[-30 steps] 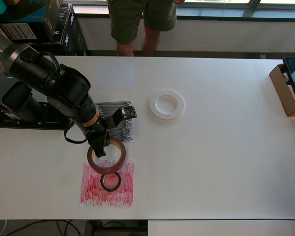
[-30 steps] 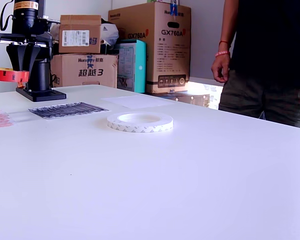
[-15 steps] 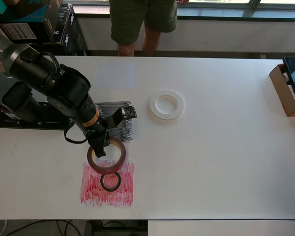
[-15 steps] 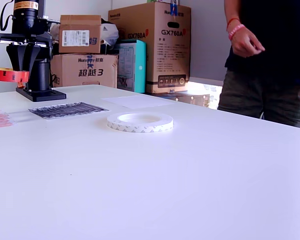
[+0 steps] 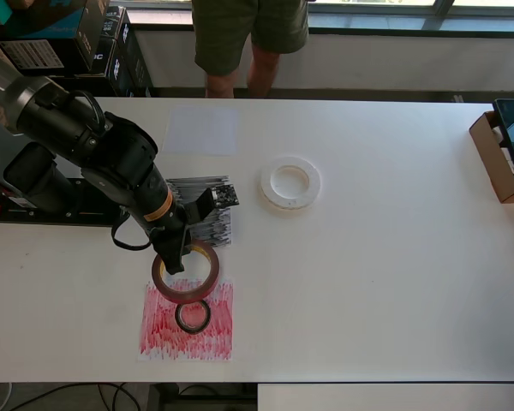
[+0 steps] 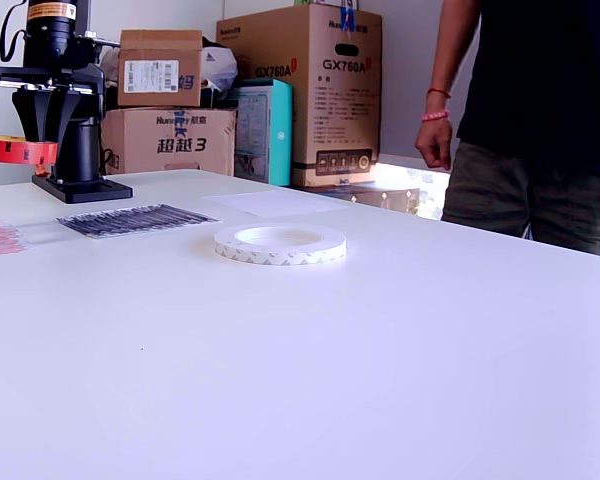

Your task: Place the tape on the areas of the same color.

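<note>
White tabletop (image 5: 394, 282) carries everything. Black Piper arm (image 5: 94, 150) reaches in from the overhead view's left, its gripper (image 5: 173, 257) pinching the far rim of the large dark-red tape roll with yellowish core (image 5: 187, 271); one finger sits inside the ring, and the other is hidden under the wrist. The roll is held flat, hole axis vertical, raised off the table in the exterior view (image 6: 15, 151), over the top edge of the red-scribbled rectangular patch (image 5: 158, 330). The black-scribbled patch (image 5: 210, 214) lies just above that, partly under the wrist, long axis running roughly across the table in the exterior view (image 6: 135, 219). The plain faint white sheet (image 5: 202, 130) lies near the far edge. Wide flat white tape roll (image 5: 289, 182) lies flat on bare table, right of the black patch, on none of the patches. Small black tape roll (image 5: 193, 316) lies flat inside the red patch.
</note>
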